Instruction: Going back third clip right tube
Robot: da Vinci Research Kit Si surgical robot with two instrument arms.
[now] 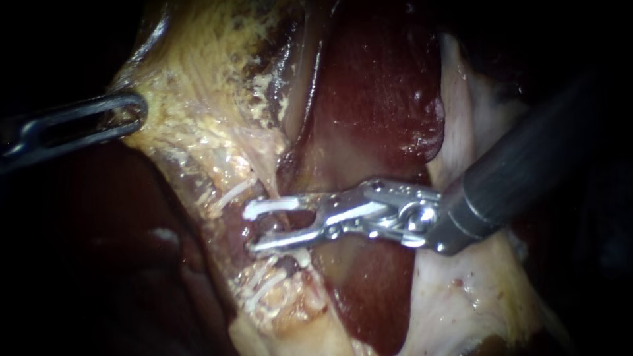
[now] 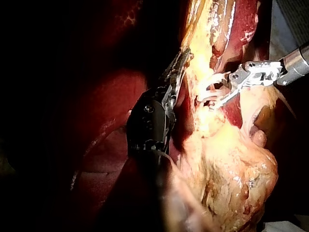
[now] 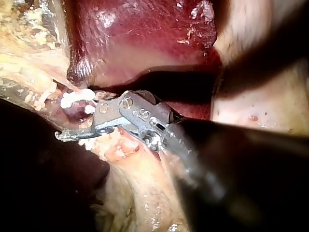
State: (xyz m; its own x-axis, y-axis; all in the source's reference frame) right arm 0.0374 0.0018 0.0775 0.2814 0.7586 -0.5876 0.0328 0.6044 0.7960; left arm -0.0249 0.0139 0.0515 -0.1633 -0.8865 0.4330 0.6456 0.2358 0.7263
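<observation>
One white plastic clip [image 1: 265,207] is sitting across the thin reddish tube [image 1: 231,223], just beside the dark red liver [image 1: 382,99]. The slim metal right instrument [image 1: 249,229] is gaping open around that spot, its upper jaw touching the clip. The dark left instrument [image 1: 125,115] is clamping pale yellow fatty tissue [image 1: 198,79].

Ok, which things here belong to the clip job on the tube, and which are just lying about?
In the job: right instrument, jaws open astride the tube; white clip at its upper jaw.
Just about: liver; yellow fatty tissue; left instrument at that tissue's edge.
</observation>
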